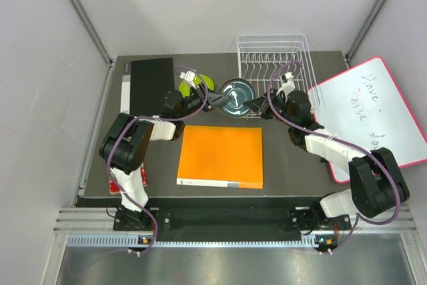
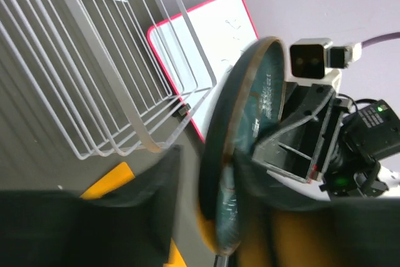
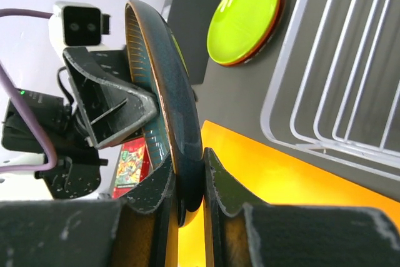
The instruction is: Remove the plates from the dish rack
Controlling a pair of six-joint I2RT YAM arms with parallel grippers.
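Observation:
The dark grey-blue plate is held level above the table, between the two grippers. My right gripper is shut on its right rim; it also shows in the top view. My left gripper straddles the opposite rim with its jaws open; a gap shows beside one finger. The lime green plate lies flat on the table behind the left arm, with a reddish edge under it. The white wire dish rack at the back holds no plate that I can see. The dark red and orange plates are not clearly in view.
A big flat orange square lies below the held plate. A pink-edged whiteboard leans at the right. A black box sits at the back left. A red patterned card lies at the left edge.

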